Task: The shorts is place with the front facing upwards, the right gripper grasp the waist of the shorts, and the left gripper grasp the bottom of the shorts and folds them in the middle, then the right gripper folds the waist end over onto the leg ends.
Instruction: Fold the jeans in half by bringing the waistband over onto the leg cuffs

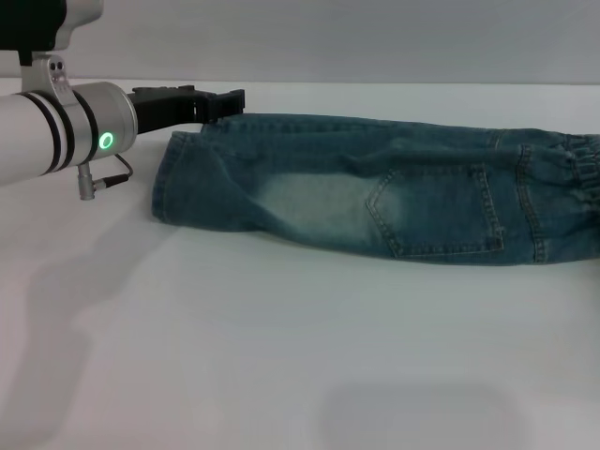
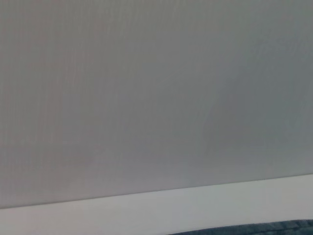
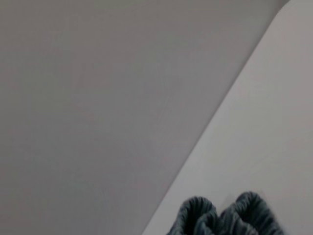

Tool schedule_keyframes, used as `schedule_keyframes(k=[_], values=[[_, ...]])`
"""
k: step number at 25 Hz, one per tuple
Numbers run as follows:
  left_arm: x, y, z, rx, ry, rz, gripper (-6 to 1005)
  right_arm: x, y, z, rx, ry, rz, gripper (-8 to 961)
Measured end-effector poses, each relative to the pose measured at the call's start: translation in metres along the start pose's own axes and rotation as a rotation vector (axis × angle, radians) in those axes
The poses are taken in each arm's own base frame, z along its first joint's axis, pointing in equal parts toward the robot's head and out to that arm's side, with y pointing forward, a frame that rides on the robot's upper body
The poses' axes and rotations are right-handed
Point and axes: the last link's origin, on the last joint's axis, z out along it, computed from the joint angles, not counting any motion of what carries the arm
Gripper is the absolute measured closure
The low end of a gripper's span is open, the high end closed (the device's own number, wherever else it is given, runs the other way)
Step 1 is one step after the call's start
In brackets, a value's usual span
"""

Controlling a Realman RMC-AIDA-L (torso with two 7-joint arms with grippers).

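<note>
The blue denim shorts [image 1: 328, 192] lie folded in half lengthwise on the white table [image 1: 281, 356], with a back pocket [image 1: 441, 211] facing up. Their leg ends [image 1: 165, 183] point left and the ruffled waist [image 1: 577, 173] reaches the right edge of the head view. My left gripper [image 1: 223, 101] sits at the far corner of the leg ends, just behind the denim, on its silver arm with the green light [image 1: 106, 141]. A strip of denim [image 2: 254, 228] shows in the left wrist view. The right wrist view shows the puckered waist [image 3: 230, 218] close below; my right gripper itself is out of view.
The table's far edge [image 1: 375, 84] runs just behind the shorts, against a plain grey wall [image 1: 328, 37]. A cable plug [image 1: 89, 183] hangs under the left arm. White tabletop stretches in front of the shorts.
</note>
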Motion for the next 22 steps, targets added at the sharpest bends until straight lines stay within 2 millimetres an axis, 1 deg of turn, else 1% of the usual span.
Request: schedule_keyframes(k=[9,13,16,21,22], values=[[-0.0006,0.0005,-0.0001,-0.004,-0.006,0.013,231,0.003,0.0035,0.0073,0.007,0.025,-0.009,265],[-0.0018,0.0003,-0.0004,-0.005,-0.01,0.012,231,0.0014,0.0035,0.0109,0.027,0.055,-0.007,266],[-0.0029,-0.0001,-0.0007,-0.005,-0.013,0.01,231,-0.0001,0.0062,0.01,0.009,0.054,-0.001,267],[-0.0042,-0.0013,-0.0026,-0.003,-0.012,0.007,231,-0.0005,0.0086,0.0093,-0.008,0.047,-0.005,497],[-0.0045,-0.0015,-0.0029,-0.002,-0.011,0.007,232,-0.0004,0.009,0.0097,-0.009,0.048,-0.006,519]])
